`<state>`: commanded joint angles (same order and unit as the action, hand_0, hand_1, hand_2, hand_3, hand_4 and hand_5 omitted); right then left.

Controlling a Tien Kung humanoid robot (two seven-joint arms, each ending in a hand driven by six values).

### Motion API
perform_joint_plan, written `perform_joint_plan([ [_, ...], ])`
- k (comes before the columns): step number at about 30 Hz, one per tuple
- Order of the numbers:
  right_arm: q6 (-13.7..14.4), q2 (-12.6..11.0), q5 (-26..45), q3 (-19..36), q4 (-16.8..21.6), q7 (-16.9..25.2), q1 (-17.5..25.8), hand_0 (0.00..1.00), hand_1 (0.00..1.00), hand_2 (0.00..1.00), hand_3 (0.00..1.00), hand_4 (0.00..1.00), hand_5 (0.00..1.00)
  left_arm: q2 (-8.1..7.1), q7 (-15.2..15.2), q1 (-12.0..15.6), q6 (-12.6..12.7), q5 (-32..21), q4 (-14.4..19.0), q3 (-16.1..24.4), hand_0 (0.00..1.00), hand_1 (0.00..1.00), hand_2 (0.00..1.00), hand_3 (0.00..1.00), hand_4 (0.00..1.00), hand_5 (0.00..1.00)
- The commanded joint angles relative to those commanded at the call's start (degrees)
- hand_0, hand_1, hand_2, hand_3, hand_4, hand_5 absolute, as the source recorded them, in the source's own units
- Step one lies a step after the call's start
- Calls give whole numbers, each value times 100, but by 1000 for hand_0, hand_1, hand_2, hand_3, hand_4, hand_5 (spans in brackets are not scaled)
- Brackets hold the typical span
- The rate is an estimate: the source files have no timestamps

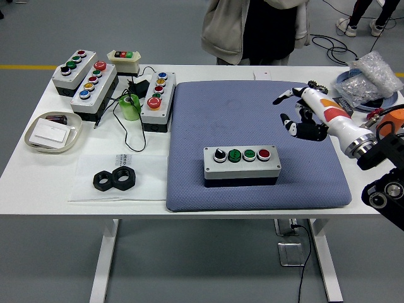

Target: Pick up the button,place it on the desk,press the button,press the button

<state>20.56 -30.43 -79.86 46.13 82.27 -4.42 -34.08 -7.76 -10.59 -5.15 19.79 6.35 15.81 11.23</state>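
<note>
A button box (242,163) sat on a mat (252,107) that covered the middle and right of the counter (38,183). The right hand (305,112) hung over the mat's far right part, behind and to the right of the box, apart from it. Left of the mat, three more control boxes (93,85) lay toward the far edge, with a small roll (130,107) between two of them. A tray (53,132) stood at the left edge, and two nuts (114,180) lay nearer the front. A person (255,28) stood behind the counter.
</note>
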Motion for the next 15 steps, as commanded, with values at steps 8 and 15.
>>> perform_joint_plan([
  [8, 376, 37, 1937, 1028, -547, 641, 314, 784, 635, 670, 813, 525, 149, 1, -10, 6, -4, 33, 1, 15, 774, 803, 887, 807, 568, 998],
  [15, 581, 47, 3650, 1641, -1207, 1047, 562, 894, 800, 857, 835, 568, 342, 6, -15, 7, -5, 56, -3, 28, 773, 803, 887, 807, 567, 998],
])
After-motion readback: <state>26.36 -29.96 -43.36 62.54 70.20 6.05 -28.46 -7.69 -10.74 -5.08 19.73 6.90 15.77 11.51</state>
